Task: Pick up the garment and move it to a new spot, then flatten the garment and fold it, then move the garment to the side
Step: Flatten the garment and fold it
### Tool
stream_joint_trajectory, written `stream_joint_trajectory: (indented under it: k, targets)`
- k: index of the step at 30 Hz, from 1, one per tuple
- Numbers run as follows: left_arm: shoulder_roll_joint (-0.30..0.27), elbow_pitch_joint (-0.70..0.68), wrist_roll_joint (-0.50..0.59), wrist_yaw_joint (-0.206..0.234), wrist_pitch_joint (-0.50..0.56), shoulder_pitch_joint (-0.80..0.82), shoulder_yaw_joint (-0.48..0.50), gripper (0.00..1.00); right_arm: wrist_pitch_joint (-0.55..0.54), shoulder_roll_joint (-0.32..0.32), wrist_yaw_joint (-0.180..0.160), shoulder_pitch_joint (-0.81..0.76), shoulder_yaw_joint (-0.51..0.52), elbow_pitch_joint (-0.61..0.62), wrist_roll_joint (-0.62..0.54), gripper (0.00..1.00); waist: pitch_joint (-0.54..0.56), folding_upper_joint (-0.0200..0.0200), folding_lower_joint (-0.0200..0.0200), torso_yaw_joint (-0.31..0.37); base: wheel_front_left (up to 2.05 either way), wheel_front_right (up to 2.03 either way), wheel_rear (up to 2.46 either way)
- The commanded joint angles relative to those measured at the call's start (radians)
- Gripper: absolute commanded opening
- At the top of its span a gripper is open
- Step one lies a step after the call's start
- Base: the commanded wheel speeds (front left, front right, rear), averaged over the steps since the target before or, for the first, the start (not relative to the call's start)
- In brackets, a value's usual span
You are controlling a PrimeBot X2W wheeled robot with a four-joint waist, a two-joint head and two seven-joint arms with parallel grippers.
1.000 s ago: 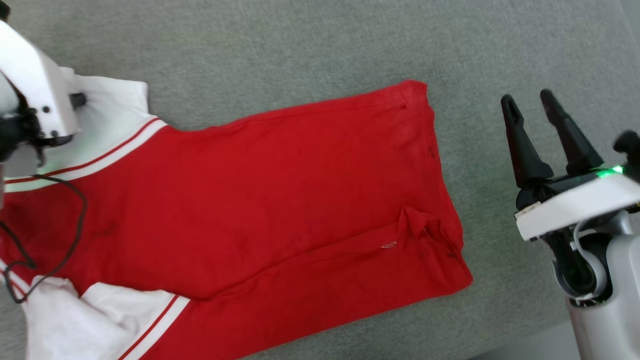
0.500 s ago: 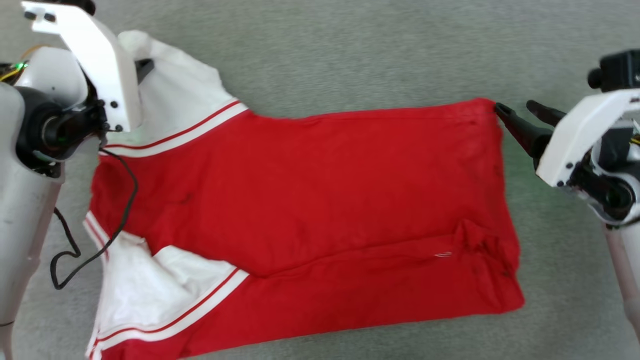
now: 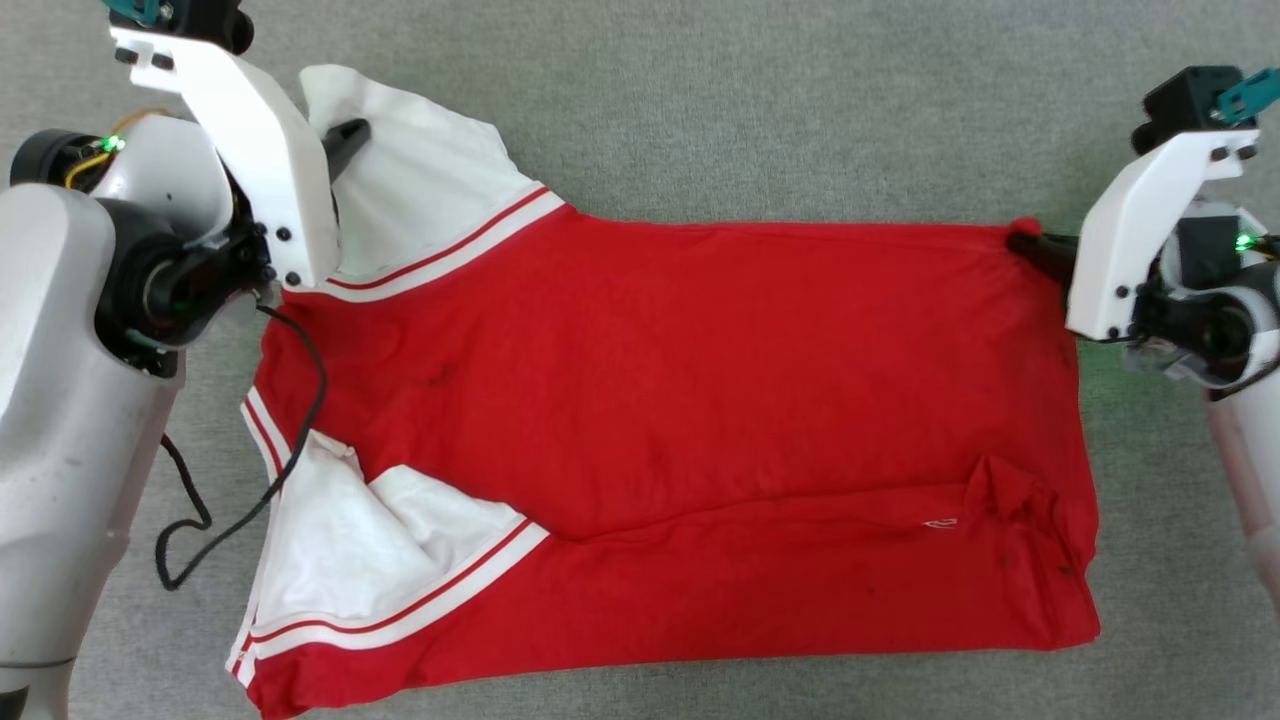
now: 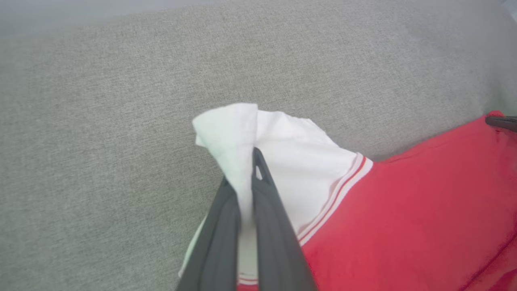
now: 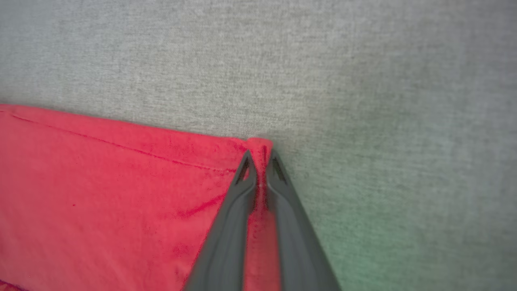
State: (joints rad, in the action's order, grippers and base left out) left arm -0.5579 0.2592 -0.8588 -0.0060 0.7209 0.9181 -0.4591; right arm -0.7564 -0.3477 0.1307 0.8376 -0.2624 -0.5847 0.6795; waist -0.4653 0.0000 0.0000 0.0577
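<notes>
Garment (image 3: 700, 400) bears small white tag (image 3: 940, 522); writing unreadable.

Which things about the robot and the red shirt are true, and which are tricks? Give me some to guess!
1. The left gripper is shut on the garment's white sleeve. True.
2. The right gripper hangs wide open above the garment. False: it is shut on the garment's red corner.
3. The garment lies on a grey fabric surface. True.
4. The garment is blue with black sleeves. False: it is red with white sleeves.
</notes>
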Motion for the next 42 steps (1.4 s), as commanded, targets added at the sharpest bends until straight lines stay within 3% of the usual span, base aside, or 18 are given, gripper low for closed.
stream_joint_trajectory:
  k: [1, 6, 11, 18, 24, 25, 26, 27, 33, 38, 42]
  targets:
    - [-0.001, 0.005, -0.002, -0.002, -0.013, -0.016, 0.006, 0.00, 0.006, 0.017, 0.000, -0.024, -0.015, -0.014, -0.008, 0.00, 0.016, 0.0000, 0.0000, -0.001, 0.00, 0.00, 0.00]
    - [-0.003, 0.011, -0.020, -0.011, -0.099, -0.081, 0.039, 0.00, 0.114, -0.015, 0.000, -0.018, -0.003, 0.061, -0.022, 0.00, 0.083, 0.0000, 0.0000, 0.003, 0.00, 0.00, 0.00]
    - [-0.017, -0.027, -0.049, -0.003, -0.187, -0.220, 0.077, 0.00, 0.173, -0.030, 0.000, -0.115, 0.010, 0.151, -0.033, 0.00, 0.167, 0.0000, 0.0000, 0.001, 0.00, 0.00, 0.00]
    - [-0.020, -0.124, -0.088, 0.055, -0.308, -0.527, 0.124, 0.00, 0.216, -0.018, 0.000, -0.356, 0.059, 0.257, -0.034, 0.00, 0.259, 0.0000, 0.0000, -0.010, 0.00, 0.00, 0.00]
    - [0.012, -0.145, -0.144, 0.095, -0.337, -0.754, 0.120, 0.00, 0.248, 0.012, 0.000, -0.536, 0.105, 0.266, -0.025, 0.00, 0.278, 0.0000, 0.0000, -0.018, 0.00, 0.00, 0.00]
    - [0.024, -0.137, -0.150, 0.098, -0.341, -0.775, 0.115, 0.21, 0.259, 0.021, 0.000, -0.555, 0.108, 0.264, -0.020, 0.13, 0.279, 0.0000, 0.0000, -0.019, 0.00, 0.00, 0.00]
    - [0.037, -0.128, -0.162, 0.095, -0.335, -0.798, 0.104, 0.55, 0.270, 0.027, 0.000, -0.574, 0.110, 0.257, -0.016, 0.61, 0.279, 0.0000, 0.0000, -0.020, 0.00, 0.00, 0.00]
    - [0.049, -0.118, -0.166, 0.090, -0.338, -0.809, 0.099, 1.00, 0.281, 0.031, 0.000, -0.591, 0.113, 0.246, -0.016, 1.00, 0.279, 0.0000, 0.0000, -0.021, 0.00, 0.00, 0.00]
    - [0.096, -0.076, -0.128, 0.086, -0.441, -0.839, 0.088, 1.00, 0.390, 0.054, 0.000, -0.656, 0.111, 0.232, -0.013, 1.00, 0.300, 0.0000, 0.0000, -0.012, 0.00, 0.00, 0.00]
    - [0.112, -0.128, -0.052, 0.095, -0.582, -0.841, 0.096, 1.00, 0.465, 0.033, 0.000, -0.692, 0.120, 0.319, -0.020, 1.00, 0.340, 0.0000, 0.0000, 0.007, 0.00, 0.00, 0.00]
    - [0.110, -0.193, 0.009, 0.124, -0.675, -0.841, 0.113, 1.00, 0.445, 0.005, 0.000, -0.705, 0.165, 0.399, -0.041, 1.00, 0.373, 0.0000, 0.0000, 0.022, 0.00, 0.00, 0.00]
